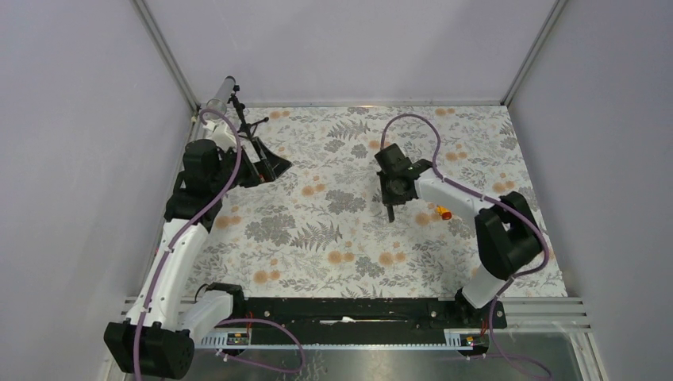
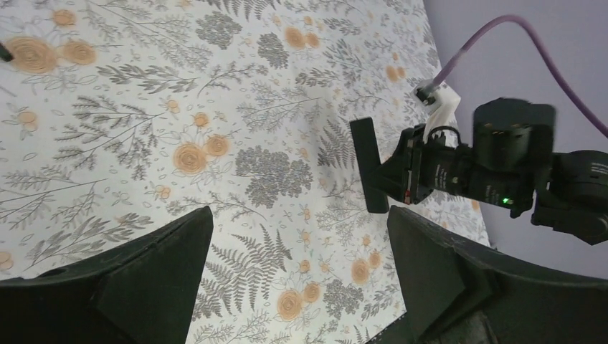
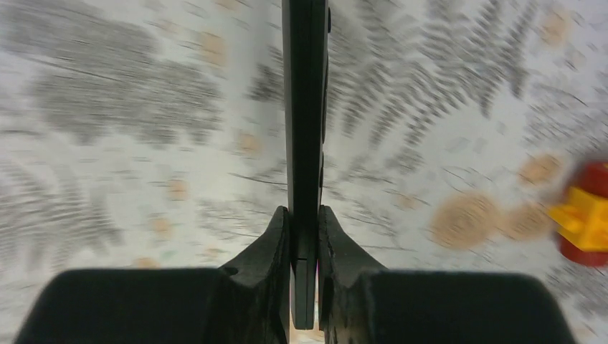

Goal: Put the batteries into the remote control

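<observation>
Top view: my right gripper (image 1: 394,189) is clamped on the remote control (image 1: 390,213), which juts out past the fingertips over the floral table cover (image 1: 317,238). Yellow and red batteries lie near that gripper's side. Left wrist view: my left gripper (image 2: 301,269) has its fingers (image 2: 165,265) spread wide over the cloth, and the remote is well ahead of them. Right wrist view: the remote is edge-on, pinched between both pads, running straight out ahead. The batteries are off to the fingers' right.
</observation>
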Available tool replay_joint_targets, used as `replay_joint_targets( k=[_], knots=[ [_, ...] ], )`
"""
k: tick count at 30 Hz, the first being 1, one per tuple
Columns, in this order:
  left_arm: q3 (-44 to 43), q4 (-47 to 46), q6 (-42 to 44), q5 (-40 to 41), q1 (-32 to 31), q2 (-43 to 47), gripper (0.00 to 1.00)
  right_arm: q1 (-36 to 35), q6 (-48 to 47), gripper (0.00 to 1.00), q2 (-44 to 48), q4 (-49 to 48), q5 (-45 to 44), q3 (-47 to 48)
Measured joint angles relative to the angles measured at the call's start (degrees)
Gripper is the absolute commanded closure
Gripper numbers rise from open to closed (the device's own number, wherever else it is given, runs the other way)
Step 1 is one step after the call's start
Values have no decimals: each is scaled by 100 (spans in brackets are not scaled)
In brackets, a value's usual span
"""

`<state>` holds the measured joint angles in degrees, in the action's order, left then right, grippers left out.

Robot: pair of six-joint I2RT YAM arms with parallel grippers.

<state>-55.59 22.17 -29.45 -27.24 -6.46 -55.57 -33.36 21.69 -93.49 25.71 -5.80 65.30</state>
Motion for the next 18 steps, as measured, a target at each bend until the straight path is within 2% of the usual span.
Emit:
replay_joint_targets(
  k=[4,11,15,17,18],
  knots=[
    [61,37,33,227,0,120,1,4,-216,100,-411,675,-789,39],
    [186,-83,127,426,0,367,1,4,-317,97,-1021,1082,-1370,518],
    [186,-83,240,540,0,372,1,2,-332,85,-1384,1196,-1464,662],
    [186,-83,295,588,0,372,1,-2,-332,74,-1528,1261,-1469,741],
    [186,-83,315,610,0,372,1,-7,-330,65,-1572,1287,-1462,780]
  ],
)
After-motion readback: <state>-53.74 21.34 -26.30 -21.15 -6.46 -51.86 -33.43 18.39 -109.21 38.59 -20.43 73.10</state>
